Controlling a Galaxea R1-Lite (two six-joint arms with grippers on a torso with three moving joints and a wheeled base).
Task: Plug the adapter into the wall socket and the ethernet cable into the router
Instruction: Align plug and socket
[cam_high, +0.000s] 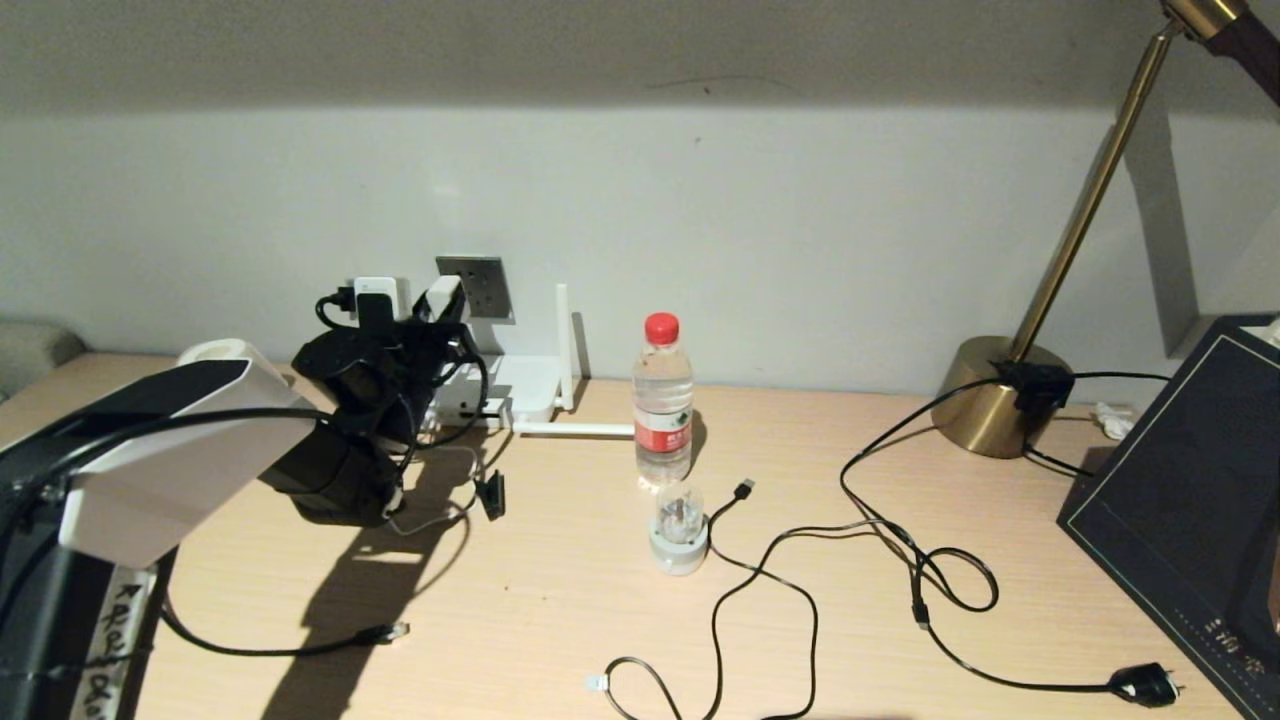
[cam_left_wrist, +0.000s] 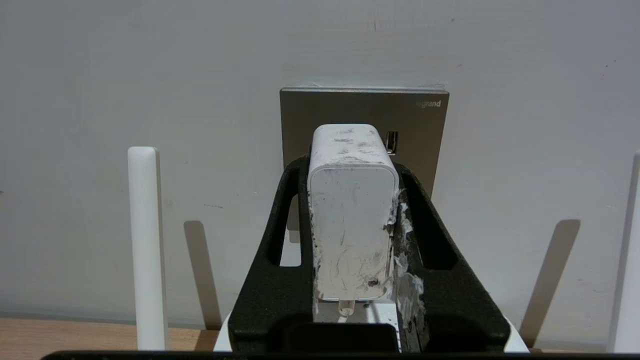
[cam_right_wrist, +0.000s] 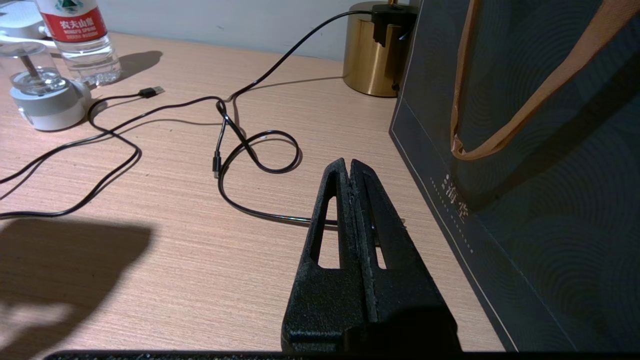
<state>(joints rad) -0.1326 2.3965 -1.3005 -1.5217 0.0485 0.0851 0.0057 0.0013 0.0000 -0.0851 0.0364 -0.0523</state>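
A: Where is the left claw (cam_left_wrist: 352, 200)?

B: It is up by the wall. It squeezes the adapter (cam_left_wrist: 350, 210), a white block, between its two black fingers (cam_left_wrist: 280, 260). The front end of the block is right at the wall socket (cam_left_wrist: 365, 107), a grey plate on the wall. I cannot tell if it is all the way in.

A: What is under it?

B: The router (cam_high: 525, 385), a flat white box. It sits on the table against the wall, just below the socket. One thin white antenna (cam_left_wrist: 146, 245) stands up on each side of the claw.

A: And the ethernet cable?

B: The ethernet cable (cam_high: 300, 648) lies on the table near the front, well apart from the claw. Its clear tip points to the right. It is not in the router.

A: What about the other claw?

B: The right claw (cam_right_wrist: 352, 172) is closed with nothing in it. It hangs low over the table beside a dark paper bag (cam_right_wrist: 525, 150).

A: What is the room like?

B: The table (cam_high: 560, 600) is light wood. The wall (cam_high: 800, 200) behind is plain and pale. In the middle stand a water bottle (cam_high: 663, 400) with a red cap and a small round gadget (cam_high: 678, 530). More black cords (cam_high: 900, 560) curl across the table. A gold lamp (cam_high: 1000, 400) stands on the right.
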